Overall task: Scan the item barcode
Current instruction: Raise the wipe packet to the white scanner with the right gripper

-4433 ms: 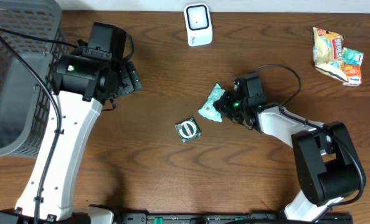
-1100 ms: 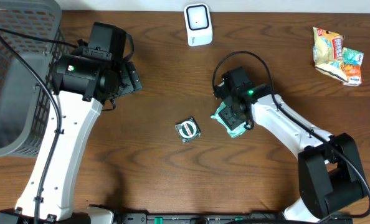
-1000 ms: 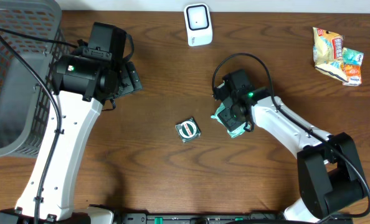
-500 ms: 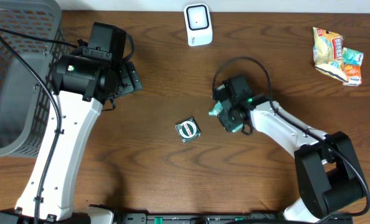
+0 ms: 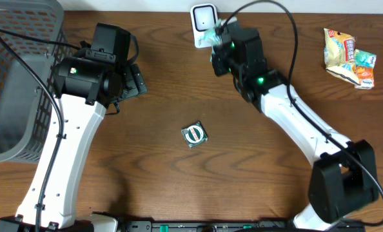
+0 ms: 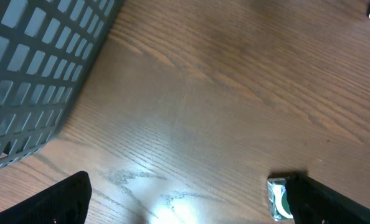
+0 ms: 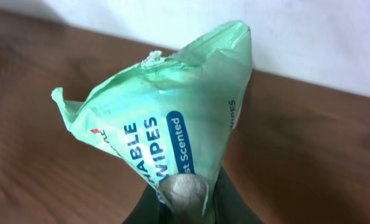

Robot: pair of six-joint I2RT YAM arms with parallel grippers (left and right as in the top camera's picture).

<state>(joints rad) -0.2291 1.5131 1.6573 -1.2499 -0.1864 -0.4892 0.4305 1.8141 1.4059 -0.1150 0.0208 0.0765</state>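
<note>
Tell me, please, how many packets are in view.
4: the wipes pack in the right end effector at the scanner; a small green packet mid-table; a yellow snack bag and a teal one heaped far right, perhaps hiding more.

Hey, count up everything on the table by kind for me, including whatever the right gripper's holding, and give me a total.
Basket: 1
Scanner: 1
Wipes packet: 1, held
Small green packet: 1
Snack packets: 2
Total: 6
</note>
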